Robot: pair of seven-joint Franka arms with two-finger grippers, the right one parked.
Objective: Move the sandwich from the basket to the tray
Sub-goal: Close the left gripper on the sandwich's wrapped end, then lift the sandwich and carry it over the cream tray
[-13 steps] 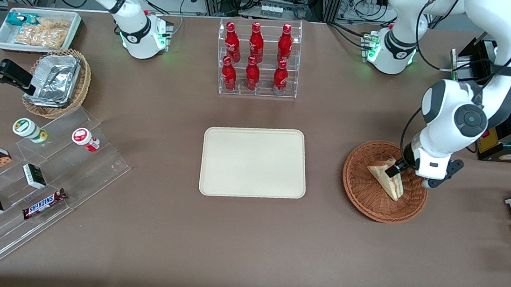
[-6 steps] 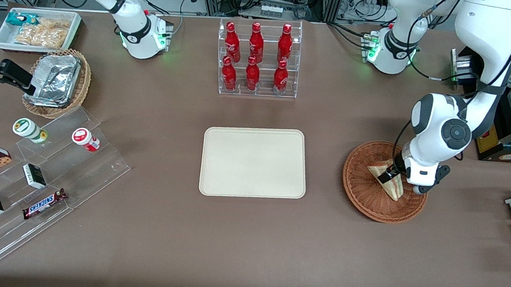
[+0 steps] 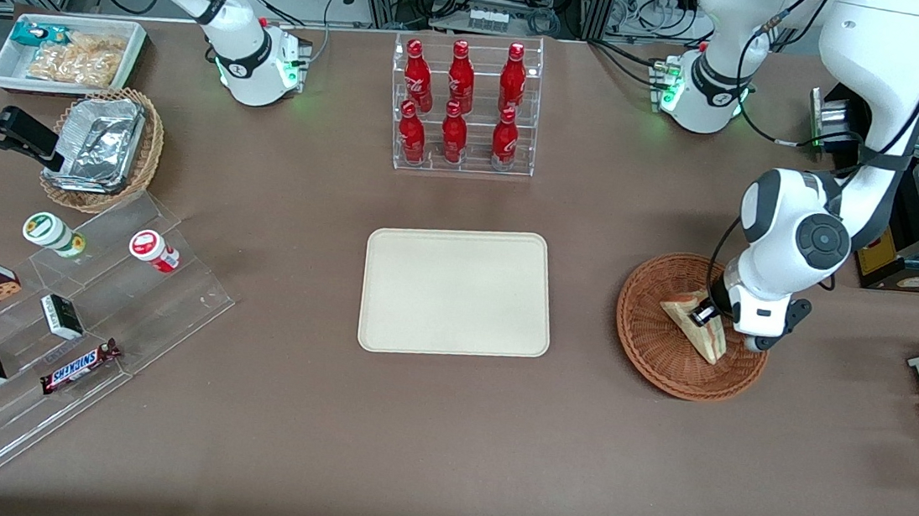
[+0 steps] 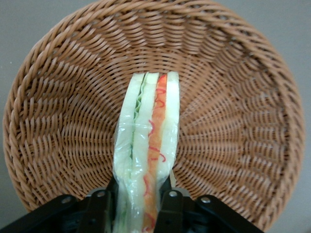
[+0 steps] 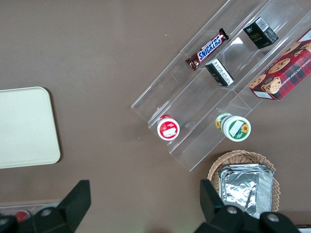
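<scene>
Gripper (image 4: pixel 141 204) is clamped on the sandwich (image 4: pixel 148 145), down in the basket (image 3: pixel 652 361). Grasp looks done; lift and move to the bare tray (image 3: pixel 456 291) remain.

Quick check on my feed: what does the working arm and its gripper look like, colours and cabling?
The left arm is glossy white with dark grey round joint caps and black seams; black cables run along it, and its base glows green. The gripper, down in the basket at the sandwich, has black fingers on a white body.
</scene>
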